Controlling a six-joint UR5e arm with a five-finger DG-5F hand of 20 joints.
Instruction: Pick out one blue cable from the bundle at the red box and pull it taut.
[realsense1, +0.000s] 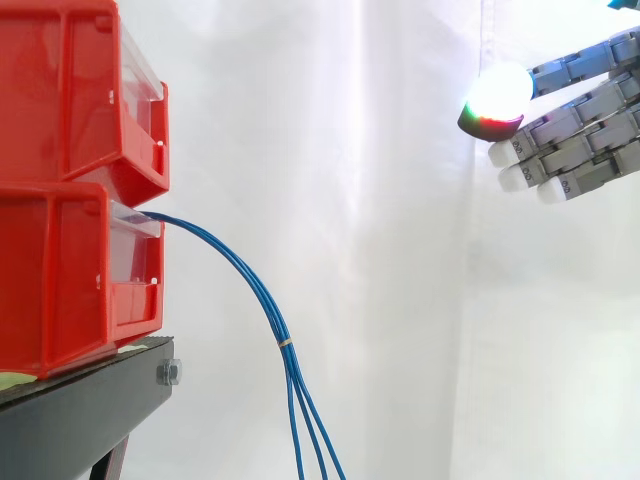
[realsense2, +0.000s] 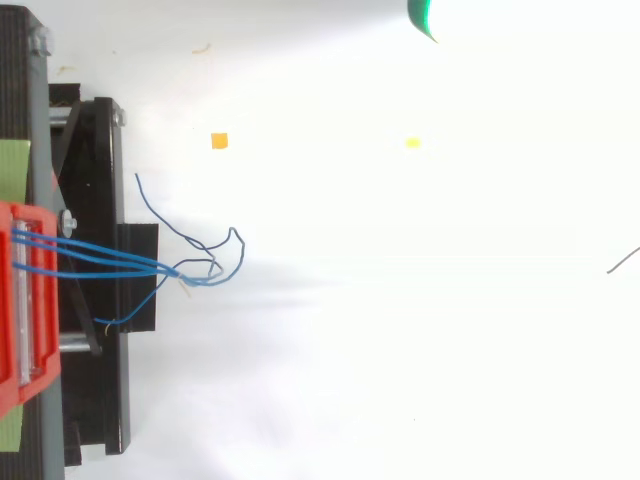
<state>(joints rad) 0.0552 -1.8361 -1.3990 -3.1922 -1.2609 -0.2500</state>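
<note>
Hovering high at the right edge of the side view, the hand (realsense1: 585, 115) has its fingers stretched nearly straight toward the bins, gripping nothing (one pad (realsense1: 500, 92) glows white with a green-red rim). It's well apart from the blue cables (realsense1: 262, 300). Those leave the lower red bin (realsense1: 70, 280), arc out and droop past the black stand (realsense1: 90, 400), cinched by a small pale tie (realsense1: 286, 343) partway down. From above, the strands run together off the bin, then the loose ends curl apart over the white floor (realsense2: 400, 350).
</note>
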